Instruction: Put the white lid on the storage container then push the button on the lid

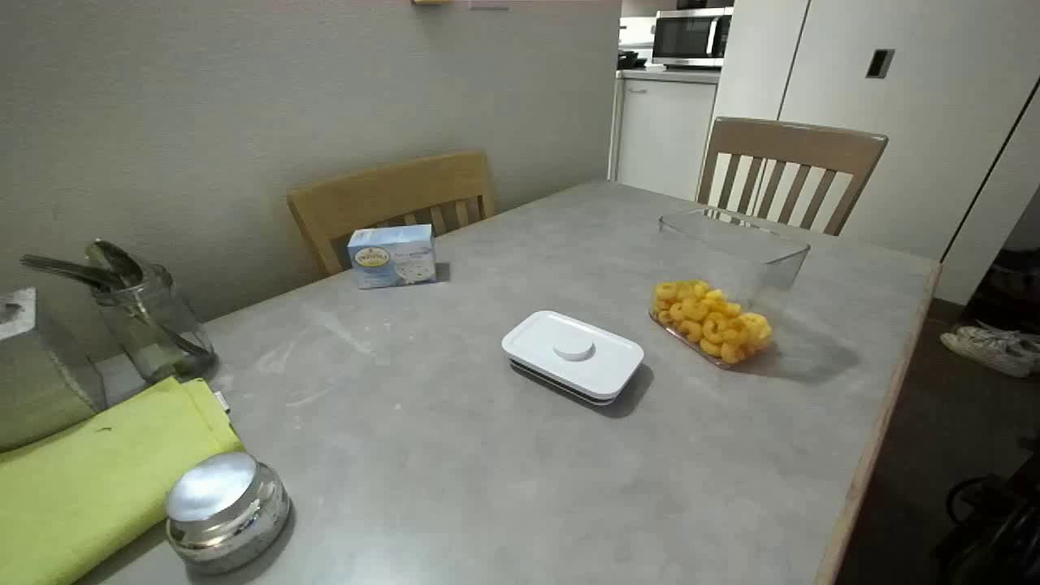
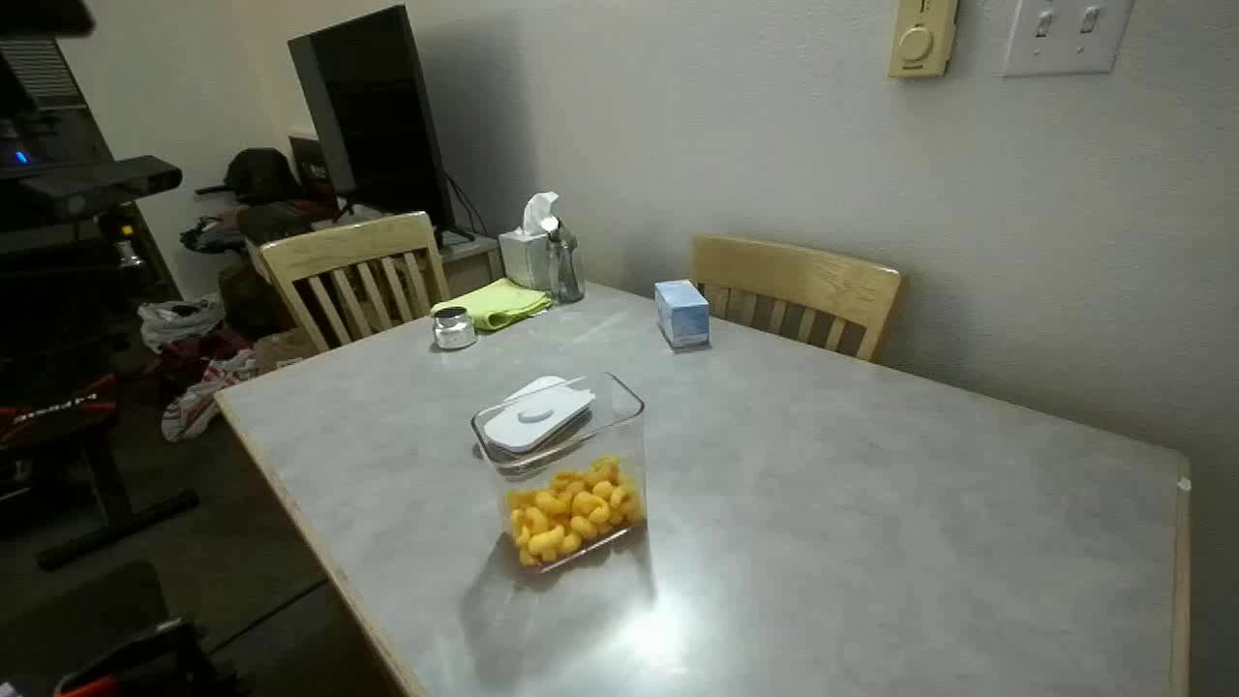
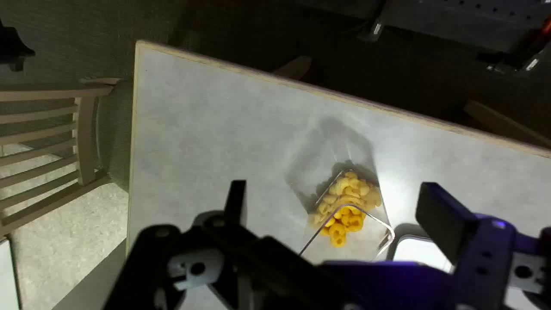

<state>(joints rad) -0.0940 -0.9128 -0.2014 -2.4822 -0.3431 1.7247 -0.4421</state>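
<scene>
The white lid (image 1: pixel 532 340) lies flat on the grey table with its round button (image 1: pixel 574 348) facing up. It also shows in an exterior view (image 2: pixel 508 427), partly behind the container's clear rim. The storage container (image 1: pixel 731 264) stands upright and uncovered beside the lid, with yellow-orange pieces at its bottom; it also shows in an exterior view (image 2: pixel 619 440). In the wrist view my gripper (image 3: pixel 333 191) is open and empty, with its fingers apart above the container (image 3: pixel 373 217). A corner of the lid (image 3: pixel 418 252) shows by the right finger; its button is hidden there. No exterior view shows the gripper.
A blue-and-white box (image 1: pixel 394 258) stands near the wall side of the table (image 1: pixel 455 487). A metal tin (image 1: pixel 226 508), a yellow-green cloth (image 1: pixel 106 475) and a glass jar with cutlery (image 1: pixel 158 325) sit at one end. Chairs (image 2: pixel 794 290) stand against the table edges.
</scene>
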